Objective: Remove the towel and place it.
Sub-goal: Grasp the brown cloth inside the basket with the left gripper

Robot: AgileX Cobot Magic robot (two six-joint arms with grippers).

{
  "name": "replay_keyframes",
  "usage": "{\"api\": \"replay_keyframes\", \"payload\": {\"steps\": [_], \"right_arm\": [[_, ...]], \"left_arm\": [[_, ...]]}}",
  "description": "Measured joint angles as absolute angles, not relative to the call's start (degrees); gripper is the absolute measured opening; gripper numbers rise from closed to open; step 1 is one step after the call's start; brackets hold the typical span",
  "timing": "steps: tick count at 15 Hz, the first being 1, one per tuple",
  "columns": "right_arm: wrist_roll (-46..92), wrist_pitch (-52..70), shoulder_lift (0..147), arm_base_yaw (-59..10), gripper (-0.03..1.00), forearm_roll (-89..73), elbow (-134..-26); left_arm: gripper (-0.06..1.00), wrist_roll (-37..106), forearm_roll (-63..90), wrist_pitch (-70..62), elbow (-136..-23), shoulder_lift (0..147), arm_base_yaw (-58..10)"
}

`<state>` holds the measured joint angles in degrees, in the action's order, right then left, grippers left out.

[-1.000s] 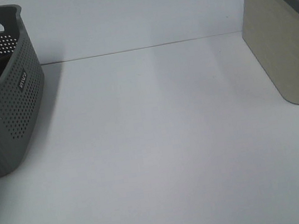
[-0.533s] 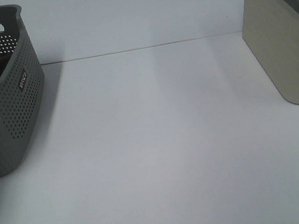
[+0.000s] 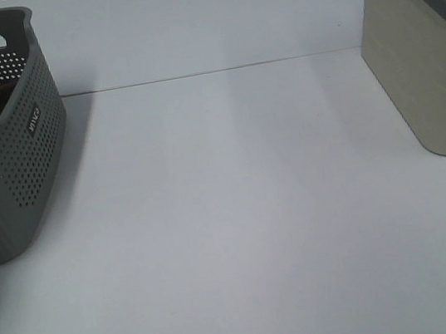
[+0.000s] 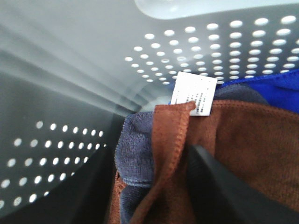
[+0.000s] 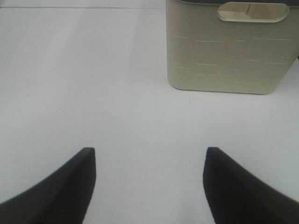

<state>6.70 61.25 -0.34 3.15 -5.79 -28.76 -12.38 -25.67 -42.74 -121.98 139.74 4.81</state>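
The towel [image 4: 243, 135] is reddish-brown terry with a stitched hem and a small white tag [image 4: 194, 94]. In the left wrist view it lies crumpled inside the grey perforated basket [image 4: 70, 84]. My left gripper [image 4: 196, 156] is down in the basket, and one dark finger [image 4: 224, 191] rests on the towel beside its folded hem. The jaws stand about half open, but I cannot tell whether they are moving. In the high view the basket [image 3: 14, 173] stands at the far left, its wall hiding most of its contents. My right gripper [image 5: 149, 186] hovers open over the bare table, holding nothing.
A blue cloth [image 4: 271, 79] and a greyish-blue cloth [image 4: 135, 154] lie under and beside the towel in the basket. A beige bin with a grey rim [image 3: 430, 60] stands at the right edge of the white table [image 3: 239, 215] and also shows as the beige bin [image 5: 229, 51] ahead of the right gripper.
In the high view the left arm's dark parts inside the basket have shifted. The white patch seen there earlier has mostly dropped out of sight. Nothing else has moved.
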Motion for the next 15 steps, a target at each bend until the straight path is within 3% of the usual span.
{"api": "replay_keyframes", "payload": {"steps": [1,4,6,15], "right_arm": [[6.7,61.25,-0.34,3.15,0.63,-5.79,-28.76],[6.7,61.25,-0.34,3.15,0.63,-5.73,-28.76],[6.7,61.25,-0.34,3.15,0.63,-5.73,-28.76],[6.7,61.25,-0.34,3.15,0.63,-5.73,-28.76]], "left_arm": [[0.43,-12.38,-25.67,-42.74,-121.98,139.74,4.81],[0.13,-12.38,-25.73,-42.74,-121.98,139.74,4.81],[0.0,-11.8,-25.73,-42.74,-121.98,139.74,4.81],[0.0,-11.63,-24.24,-42.8,-121.98,136.77,4.81]]}}
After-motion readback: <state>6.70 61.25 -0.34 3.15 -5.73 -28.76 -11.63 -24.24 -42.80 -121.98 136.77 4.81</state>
